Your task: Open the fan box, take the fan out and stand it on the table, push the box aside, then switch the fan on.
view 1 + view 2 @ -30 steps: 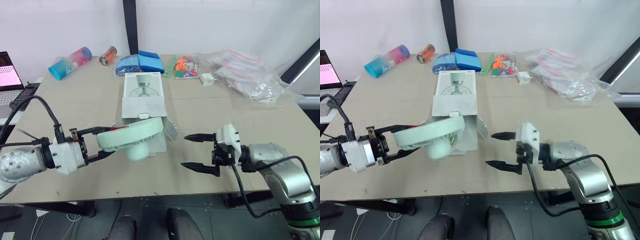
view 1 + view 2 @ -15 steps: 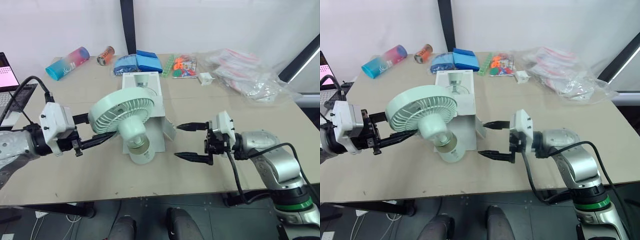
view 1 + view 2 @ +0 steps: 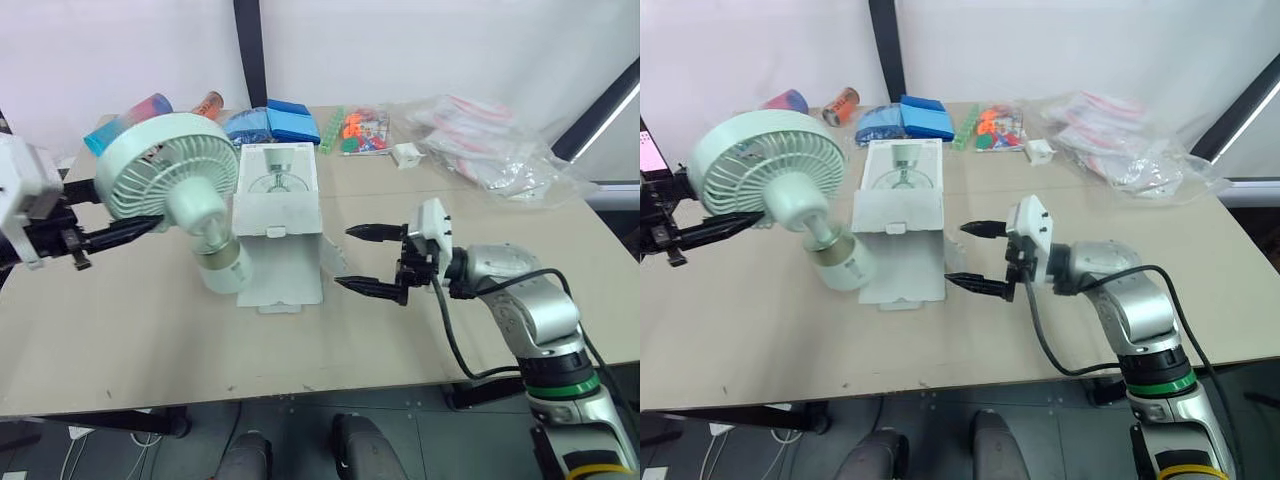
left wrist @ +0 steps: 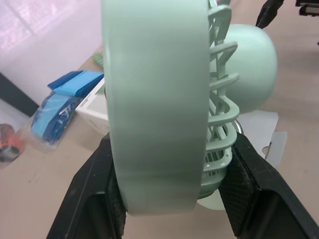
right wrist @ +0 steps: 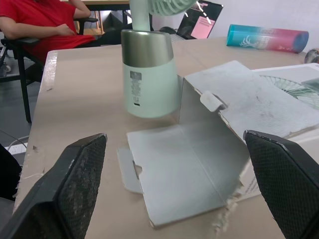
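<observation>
My left gripper [image 3: 140,205] is shut on the round head of the mint-green fan [image 3: 165,165]. It holds the fan tilted, left of the box, with its cylindrical base [image 3: 222,272] low by the table. In the left wrist view the fingers [image 4: 107,184] clamp the head's rim [image 4: 154,99]. The white fan box [image 3: 275,215] lies open at mid-table, a torn flap [image 3: 335,262] hanging at its near right corner. My right gripper [image 3: 362,258] stands open just right of that flap, holding nothing. The right wrist view shows the flap [image 5: 179,164] and the fan's base [image 5: 149,74] between the fingers [image 5: 75,174].
Along the far edge lie a pink-blue bottle [image 3: 125,120], a can [image 3: 208,103], blue packs [image 3: 280,120], colourful items [image 3: 360,130], a small white piece [image 3: 407,155] and plastic bags [image 3: 490,150]. A seated person in red [image 5: 45,25] and a laptop [image 5: 199,20] lie beyond the table's left end.
My left gripper lifted the fan off the box front and carried it up and left, turning it upright. My right gripper moved left toward the box flap, still open.
</observation>
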You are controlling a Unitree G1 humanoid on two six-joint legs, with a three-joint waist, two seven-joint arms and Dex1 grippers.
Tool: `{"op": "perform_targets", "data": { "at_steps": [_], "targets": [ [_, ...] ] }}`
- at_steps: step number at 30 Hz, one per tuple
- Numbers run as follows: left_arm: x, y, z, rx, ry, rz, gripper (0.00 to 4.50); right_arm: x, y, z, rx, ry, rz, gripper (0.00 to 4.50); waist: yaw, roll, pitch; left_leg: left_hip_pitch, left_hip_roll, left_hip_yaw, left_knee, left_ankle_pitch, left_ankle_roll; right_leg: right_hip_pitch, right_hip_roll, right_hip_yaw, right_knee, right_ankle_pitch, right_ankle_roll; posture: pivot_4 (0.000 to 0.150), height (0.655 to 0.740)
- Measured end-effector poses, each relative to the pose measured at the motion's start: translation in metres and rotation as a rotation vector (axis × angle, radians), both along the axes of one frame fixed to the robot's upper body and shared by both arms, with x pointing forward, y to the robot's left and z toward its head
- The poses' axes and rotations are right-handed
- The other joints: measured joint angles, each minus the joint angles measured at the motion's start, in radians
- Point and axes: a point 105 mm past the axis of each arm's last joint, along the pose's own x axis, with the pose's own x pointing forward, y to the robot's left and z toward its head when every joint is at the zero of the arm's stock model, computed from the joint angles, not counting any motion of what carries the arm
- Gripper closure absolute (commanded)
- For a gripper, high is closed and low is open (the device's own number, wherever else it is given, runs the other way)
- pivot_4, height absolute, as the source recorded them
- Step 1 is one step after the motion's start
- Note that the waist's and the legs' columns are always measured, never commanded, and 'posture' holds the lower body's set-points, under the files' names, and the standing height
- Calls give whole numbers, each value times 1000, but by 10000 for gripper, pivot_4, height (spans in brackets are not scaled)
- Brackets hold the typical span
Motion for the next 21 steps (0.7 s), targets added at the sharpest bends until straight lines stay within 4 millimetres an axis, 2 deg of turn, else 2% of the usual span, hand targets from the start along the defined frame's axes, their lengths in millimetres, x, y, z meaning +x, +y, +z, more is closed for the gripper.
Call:
{"op": "perform_targets", "data": {
  "at_steps": [4, 8, 13, 19, 21],
  "targets": [
    [-5, 27, -1, 19, 38, 82, 25479, 8, 7, 4, 12, -15, -31, 0, -2, 0, 0, 0, 0, 0, 0, 0, 0, -1, 0, 0, 2, -1, -1, 1500, 7400],
    [-7, 48, -5, 40, 54, 151, 25479, 10, 14, -1, 3, -3, -22, 0, -1, 0, 1, 0, 0, 0, 0, 0, 0, -1, 0, 0, 2, -1, -1, 1500, 7400],
    [2, 82, -7, 8, 14, 293, 25479, 14, 13, -1, -6, -9, -33, 0, -1, -1, 1, 0, 0, 0, 0, 0, 0, -1, 0, 0, 2, -1, -1, 1500, 7400],
    [7, 93, -4, -20, -29, 357, 25479, 14, 14, -1, -4, -11, -32, 0, -1, -2, 1, 0, 0, 0, 0, 0, -1, -1, -1, 0, 2, -1, -1, 1500, 7400],
    [11, 93, -8, -31, -36, 368, 25479, 14, 14, -1, -8, -13, -34, 0, 0, -2, 1, 0, 0, 0, 0, 0, -1, -1, -1, 0, 3, -1, -1, 1500, 7400]
  ]
}}
